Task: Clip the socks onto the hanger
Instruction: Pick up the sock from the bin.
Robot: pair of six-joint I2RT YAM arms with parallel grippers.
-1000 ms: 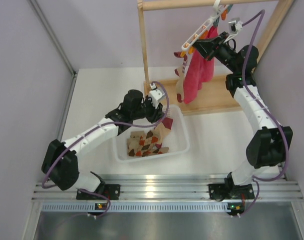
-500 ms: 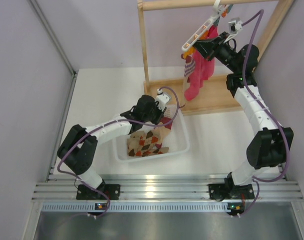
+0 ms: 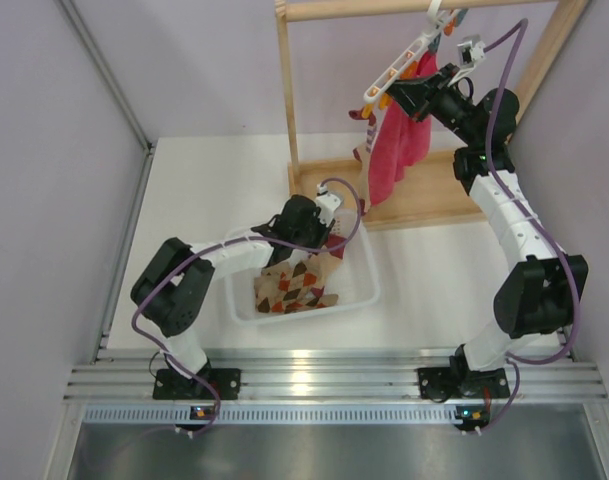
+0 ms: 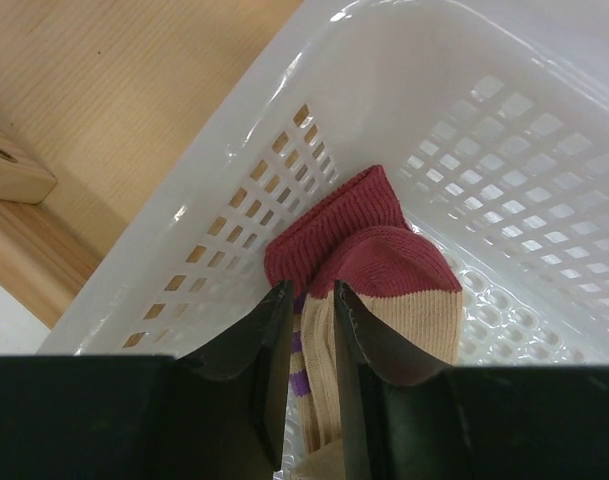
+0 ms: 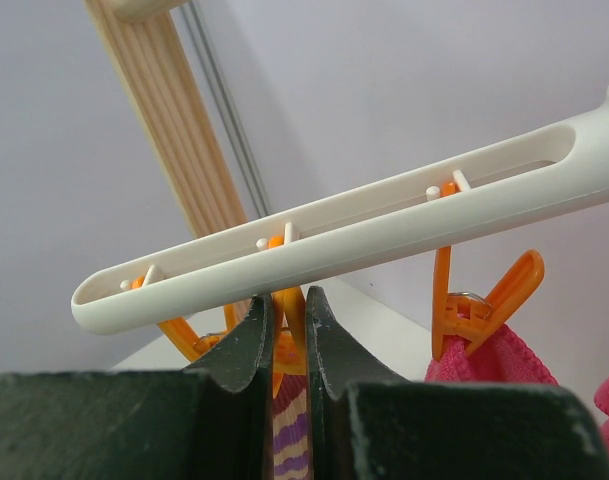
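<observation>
The white hanger (image 3: 399, 65) hangs tilted from the wooden rail and also shows in the right wrist view (image 5: 384, 225). My right gripper (image 3: 404, 92) (image 5: 284, 305) is shut on an orange clip (image 5: 292, 320) under the bar. A purple-striped sock (image 5: 289, 440) (image 3: 365, 140) hangs below that clip. My left gripper (image 3: 327, 230) (image 4: 309, 300) is down in the white basket (image 3: 369, 298), part open at a beige striped sock with a maroon toe (image 4: 384, 270). Argyle socks (image 3: 294, 285) lie in the basket.
A pink cloth (image 3: 396, 150) (image 5: 494, 360) hangs from another orange clip (image 5: 474, 305). The wooden rack's post (image 3: 287, 90) and base board (image 3: 434, 195) stand right behind the basket. Its perforated wall (image 4: 504, 150) surrounds my left fingers.
My left arm has swung right and lowered its gripper into the basket's far right corner, onto the striped sock. The hanging sock and pink cloth have swayed. The right gripper stays at the clip.
</observation>
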